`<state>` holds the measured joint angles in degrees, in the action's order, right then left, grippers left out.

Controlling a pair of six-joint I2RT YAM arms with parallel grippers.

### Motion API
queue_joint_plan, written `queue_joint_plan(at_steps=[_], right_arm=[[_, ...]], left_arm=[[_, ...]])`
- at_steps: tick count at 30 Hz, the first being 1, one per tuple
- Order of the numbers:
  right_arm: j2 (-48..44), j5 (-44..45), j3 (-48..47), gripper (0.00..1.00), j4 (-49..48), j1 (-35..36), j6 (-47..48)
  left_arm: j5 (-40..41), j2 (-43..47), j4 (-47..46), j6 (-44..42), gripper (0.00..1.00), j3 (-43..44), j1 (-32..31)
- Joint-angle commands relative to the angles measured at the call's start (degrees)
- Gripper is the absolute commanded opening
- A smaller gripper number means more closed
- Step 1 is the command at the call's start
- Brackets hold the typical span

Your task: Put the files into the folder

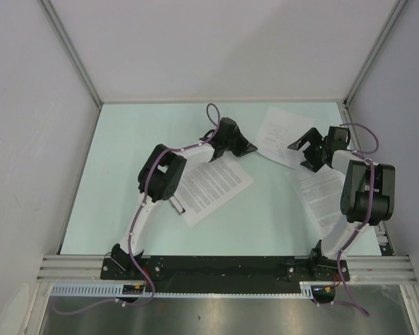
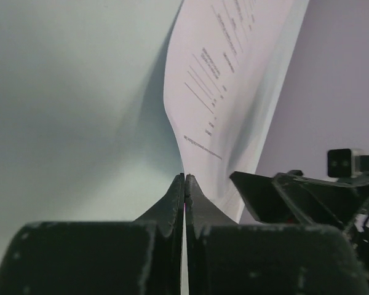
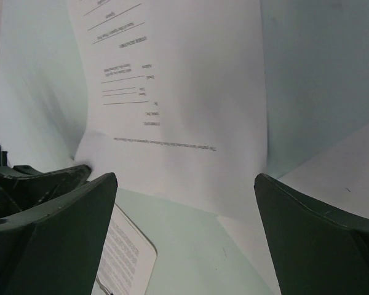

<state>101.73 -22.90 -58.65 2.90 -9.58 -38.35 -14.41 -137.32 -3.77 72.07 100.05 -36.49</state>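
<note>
Three printed sheets are lying on the pale green table [image 1: 126, 174]. At the far side, the sparsely printed sheet [image 1: 276, 129] is sitting between the two grippers. The left gripper [image 2: 184, 178] is pinching its left edge with jaws shut tight on the paper, and the sheet is bowing upward from that grip. The right gripper [image 3: 184, 178] is facing the same sheet from the other side with jaws spread wide, holding nothing. One densely printed sheet [image 1: 213, 183] is lying at the centre, partly under the left arm. A second dense sheet [image 1: 321, 195] is lying at the right, partly under the right arm. In the right wrist view, a white rounded corner [image 3: 149, 246] is showing beside dense text; whether this is the folder cannot be told.
</note>
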Motion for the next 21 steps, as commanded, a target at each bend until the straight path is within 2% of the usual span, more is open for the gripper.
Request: queue_joint_plan(at_steps=[1, 11, 16, 21], right_arm=[[-2.1, -2.1, 2.1, 1.0, 1.0, -2.8, 1.1], [-3.9, -3.6, 3.5, 1.0, 3.3, -4.1, 2.6], [-4.5, -8.8, 7.9, 0.98, -2.0, -4.1, -3.6], [-9.6, -7.9, 13.9, 0.93, -6.9, -4.0, -9.5]], left_arm=[[-5.5, 5.6, -3.6, 3.2, 0.0, 0.8, 0.5], [-11.0, 6.8, 0.4, 0.1, 0.0, 1.1, 2.6], [-13.1, 7.4, 0.4, 1.2, 0.0, 0.4, 3.0], [-14.0, 8.0, -0.1, 2.5, 0.0, 0.1, 3.3]])
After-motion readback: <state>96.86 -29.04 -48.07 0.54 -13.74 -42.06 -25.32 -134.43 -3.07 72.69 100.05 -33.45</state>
